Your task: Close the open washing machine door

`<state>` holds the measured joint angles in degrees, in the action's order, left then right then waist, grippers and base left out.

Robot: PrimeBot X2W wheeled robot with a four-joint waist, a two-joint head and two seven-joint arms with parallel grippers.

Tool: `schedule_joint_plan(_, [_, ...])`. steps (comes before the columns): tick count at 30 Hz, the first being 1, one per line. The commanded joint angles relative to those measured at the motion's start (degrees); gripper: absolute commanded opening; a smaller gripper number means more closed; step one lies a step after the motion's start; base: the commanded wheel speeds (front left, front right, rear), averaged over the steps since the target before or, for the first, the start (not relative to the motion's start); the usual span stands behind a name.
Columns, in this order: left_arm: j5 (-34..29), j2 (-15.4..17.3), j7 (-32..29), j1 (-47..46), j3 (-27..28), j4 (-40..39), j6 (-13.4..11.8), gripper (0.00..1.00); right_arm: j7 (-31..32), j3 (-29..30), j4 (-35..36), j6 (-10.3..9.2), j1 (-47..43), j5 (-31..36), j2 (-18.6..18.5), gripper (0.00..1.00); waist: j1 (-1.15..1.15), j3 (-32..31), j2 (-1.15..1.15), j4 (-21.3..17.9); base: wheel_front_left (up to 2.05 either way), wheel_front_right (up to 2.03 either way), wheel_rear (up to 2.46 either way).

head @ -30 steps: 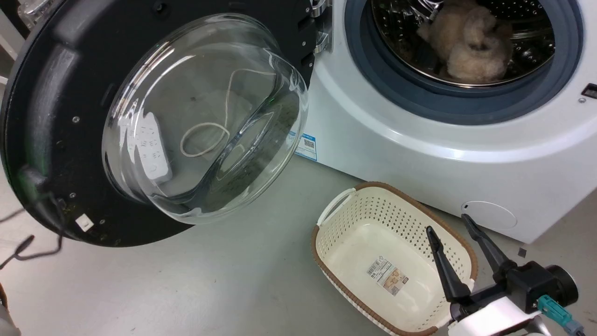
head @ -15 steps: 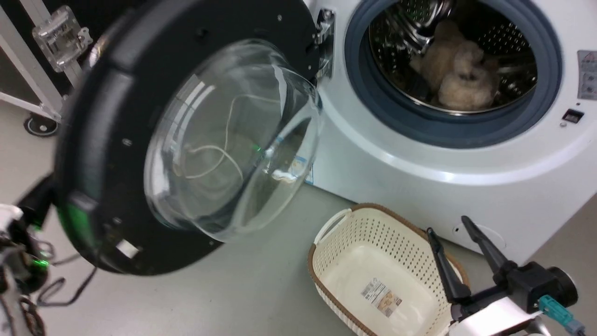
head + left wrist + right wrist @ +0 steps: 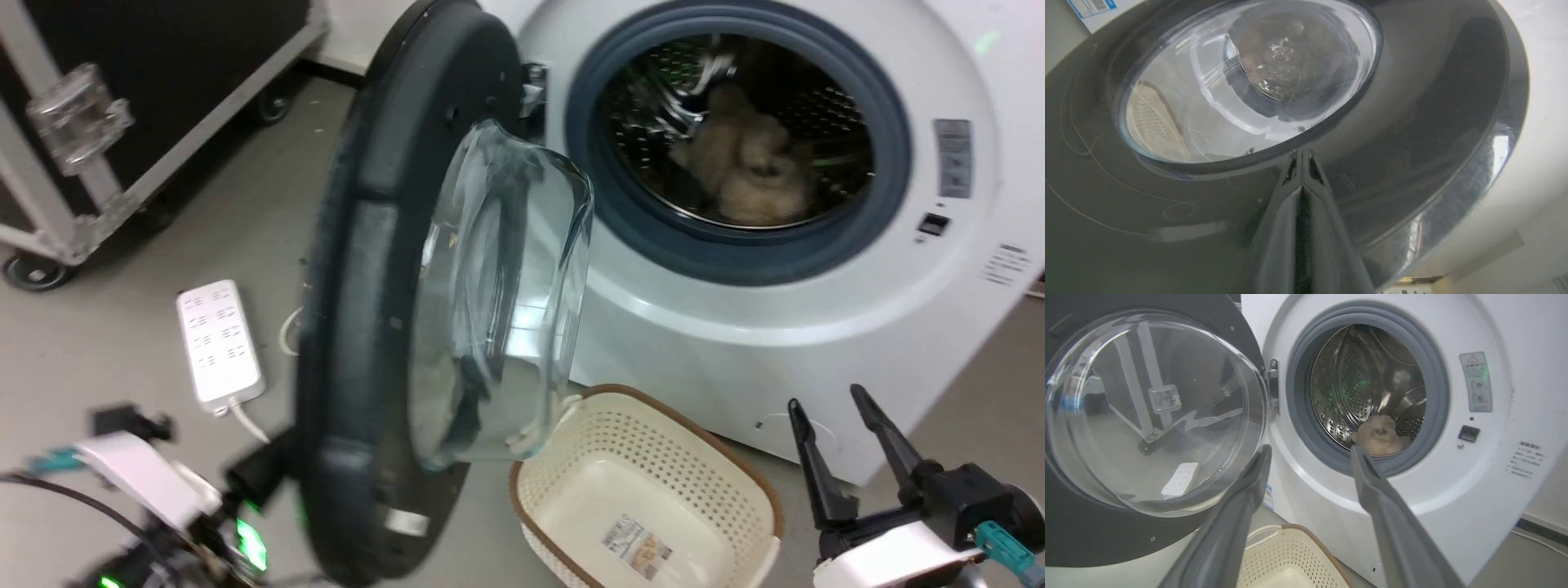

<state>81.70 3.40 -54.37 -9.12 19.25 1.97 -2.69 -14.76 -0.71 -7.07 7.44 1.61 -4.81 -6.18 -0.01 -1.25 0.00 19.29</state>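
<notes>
**Door halfway round, L claw on the push**

We're in the push step, by our read. The washing machine door (image 3: 367,269) stands about half shut and nearly edge-on in the head view. It hangs on its hinge (image 3: 535,86) at the left of the washing machine (image 3: 718,327), w/ the opening uncovered.

The L gripper (image 3: 1301,157) has its fingers pressed together, nothing between them. The tips are against the door's glossy outer face, just under the window ring. The R gripper (image 3: 824,398) is spread wide and empty, low at the right, well apart from the door.

Next up, we reckon: carry the push thru the arc toward the gasket ring (image 3: 735,261). We'd follow the hinge so the tips don't skid on the gloss, then give a firm last press for the latch.

Watch pt: the glass bowl (image 3: 506,286) overlaps the basket (image 3: 669,433) corner in the head view. We can't tell if they touch.

Containers:
- **Drum** (image 3: 645,98): holds a beige fluffy bundle (image 3: 743,175), low and inside the ring, nothing draped over the lip that we can see.
- **Basket:** on the floor in front of the machine, empty bar a label (image 3: 633,543) on its bottom.

A power strip (image 3: 219,343) lies on the floor left of the door.
</notes>
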Motion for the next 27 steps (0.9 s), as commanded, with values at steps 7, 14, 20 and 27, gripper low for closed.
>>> schedule_joint_plan(7, [12.6,-0.5,10.9,9.0,-20.8,-9.3,-2.1,0.0,-0.2,2.3,0.5,0.05,0.2,0.5,-1.4,1.0,0.01,3.3,0.0,-8.2,0.0,0.0,0.0])
schedule_joint_plan(14, [16.3,-0.5,19.4,6.1,-29.9,-5.2,0.1,0.0,-0.2,2.2,0.8,0.05,2.0,-0.3,-2.7,1.0,0.01,7.2,0.0,-17.3,0.0,0.0,0.0])
schedule_joint_plan(20, [17.5,-0.5,30.1,-1.8,-34.9,2.2,2.9,0.0,-0.2,3.6,1.4,0.05,3.2,-1.4,-3.8,1.0,0.01,11.4,0.0,-25.3,0.0,0.0,0.0])
schedule_joint_plan(27, [22.1,-0.5,41.4,-12.3,-38.6,9.8,5.8,0.0,-0.2,4.2,1.5,0.05,4.5,-2.6,-2.8,1.0,0.01,15.8,0.0,-32.5,0.0,0.0,0.0])
